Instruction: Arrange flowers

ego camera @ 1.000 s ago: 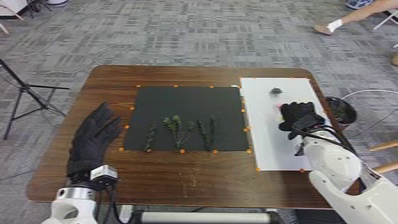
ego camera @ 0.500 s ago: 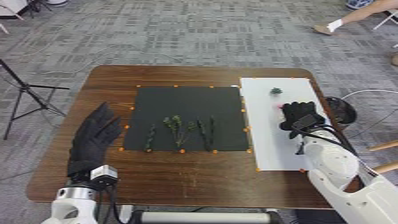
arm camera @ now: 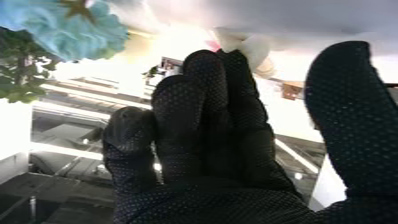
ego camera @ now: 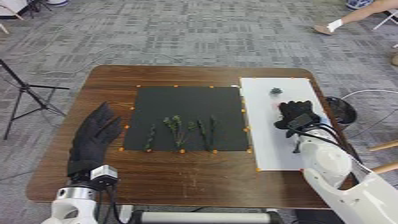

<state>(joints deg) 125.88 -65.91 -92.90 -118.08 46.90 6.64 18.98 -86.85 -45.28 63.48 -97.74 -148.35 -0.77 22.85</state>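
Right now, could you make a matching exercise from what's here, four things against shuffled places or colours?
1. left robot hand
2. right robot hand
3. leafy sprigs
4. ruffled flower

A. lying on the black mat
B. pale blue
C. over the wooden table, left of the black mat
D. over the white board

1-C; 2-D; 3-A; 4-B

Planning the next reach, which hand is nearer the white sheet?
Right. The right hand is over the white sheet; the left hand is left of the black mat.
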